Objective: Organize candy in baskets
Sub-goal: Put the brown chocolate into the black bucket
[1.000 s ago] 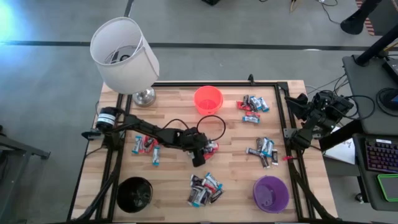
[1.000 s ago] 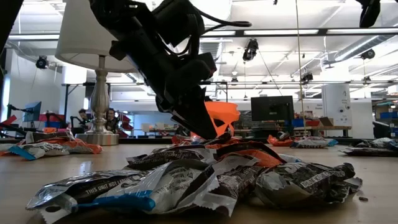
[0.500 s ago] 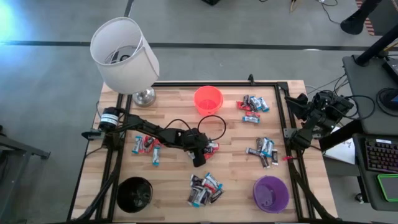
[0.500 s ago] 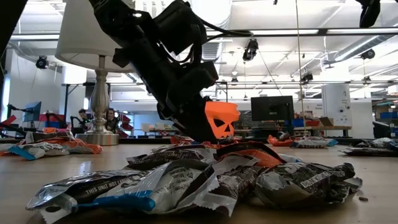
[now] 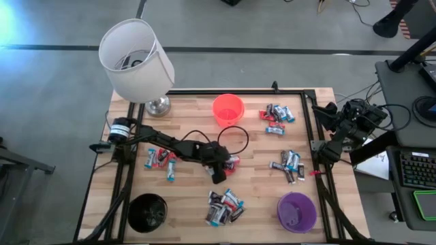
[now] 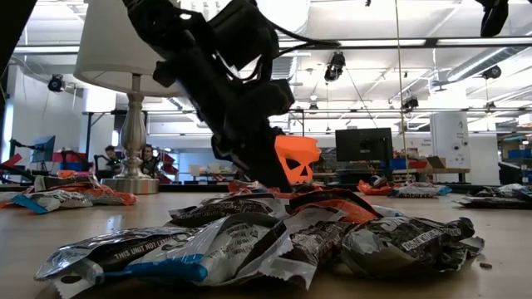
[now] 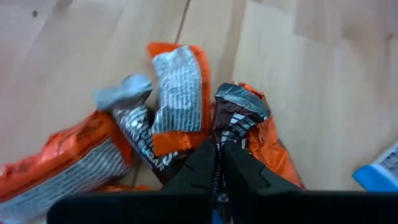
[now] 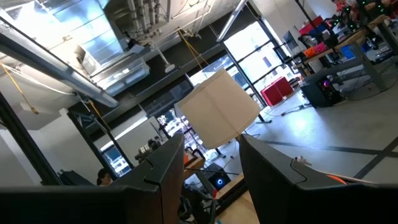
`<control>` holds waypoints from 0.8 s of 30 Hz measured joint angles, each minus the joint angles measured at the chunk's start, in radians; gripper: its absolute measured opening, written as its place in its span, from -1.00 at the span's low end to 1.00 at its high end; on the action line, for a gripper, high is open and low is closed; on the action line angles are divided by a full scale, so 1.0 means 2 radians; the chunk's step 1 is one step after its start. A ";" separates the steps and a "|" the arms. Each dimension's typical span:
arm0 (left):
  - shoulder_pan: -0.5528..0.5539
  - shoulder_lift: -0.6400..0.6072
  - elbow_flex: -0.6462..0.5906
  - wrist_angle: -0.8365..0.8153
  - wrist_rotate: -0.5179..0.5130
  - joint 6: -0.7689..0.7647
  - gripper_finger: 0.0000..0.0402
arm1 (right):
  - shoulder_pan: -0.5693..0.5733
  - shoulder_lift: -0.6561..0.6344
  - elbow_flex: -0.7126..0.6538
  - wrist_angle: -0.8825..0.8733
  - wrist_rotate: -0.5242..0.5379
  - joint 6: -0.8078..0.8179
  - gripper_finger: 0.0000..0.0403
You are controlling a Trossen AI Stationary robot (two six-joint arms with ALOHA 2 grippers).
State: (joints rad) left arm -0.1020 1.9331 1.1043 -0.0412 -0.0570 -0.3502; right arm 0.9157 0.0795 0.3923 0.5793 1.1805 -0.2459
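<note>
High view, looking straight down, shows the left gripper [image 5: 228, 163] low over a small heap of orange-wrapped candy [image 5: 232, 162] just below the orange basket [image 5: 228, 109], near the middle of the table [image 5: 191, 204]. From the left wrist, its fingers [image 7: 200, 169] are pressed together on the end of one dark-and-orange candy [image 7: 239, 115] that lies among at least three others in that heap. I judge the step in hand to be the pick: the pinch is made but the piece is not yet off the wood. The next move likely calls for a straight lift clear of the neighbours, then a short carry up to the orange basket, the nearest of the three. The right gripper [image 8: 211, 171] waits off the table's right edge, well right of the orange basket, pointed into the room with its fingers apart and empty. Counted: three baskets, orange, black [image 5: 148, 211] and purple [image 5: 297, 211]; five heaps of candy, the one being worked, one far below the orange basket, one to its lower left, one just to its right and one to its lower right. Single pieces per heap are too small to count. One lamp [image 5: 136, 61] stands up and left of the orange basket.
</note>
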 joint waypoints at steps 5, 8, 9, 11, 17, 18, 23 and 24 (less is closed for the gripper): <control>0.000 -0.001 0.052 -0.069 -0.002 0.026 -1.00 | 0.000 0.000 0.000 -0.003 0.000 0.000 -0.28; 0.000 -0.001 0.089 -0.135 -0.003 0.050 -1.00 | 0.000 0.000 0.000 -0.004 0.000 0.000 -0.28; 0.000 -0.001 0.102 -0.156 -0.003 0.056 -1.00 | 0.000 0.000 0.000 -0.006 0.000 0.000 -0.28; -0.001 -0.001 0.126 -0.196 -0.004 0.066 -1.00 | 0.000 0.000 0.000 -0.014 0.000 0.001 -0.28; -0.004 -0.007 0.170 -0.243 -0.004 0.085 -1.00 | 0.000 0.000 0.000 -0.026 0.000 0.006 -0.28; -0.004 -0.009 0.174 -0.245 -0.004 0.085 -1.00 | 0.000 0.000 0.000 -0.026 0.000 0.006 -0.28; -0.010 -0.031 0.187 -0.297 -0.006 0.084 -1.00 | 0.000 0.000 0.000 -0.026 0.000 0.006 -0.28; -0.013 -0.036 0.187 -0.308 -0.006 0.083 -1.00 | 0.000 0.000 0.000 -0.026 0.000 0.005 -0.28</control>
State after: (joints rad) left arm -0.1271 1.8608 1.4779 -0.6566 -0.0700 -0.1843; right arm 0.9161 0.0795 0.3923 0.5281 1.1805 -0.2350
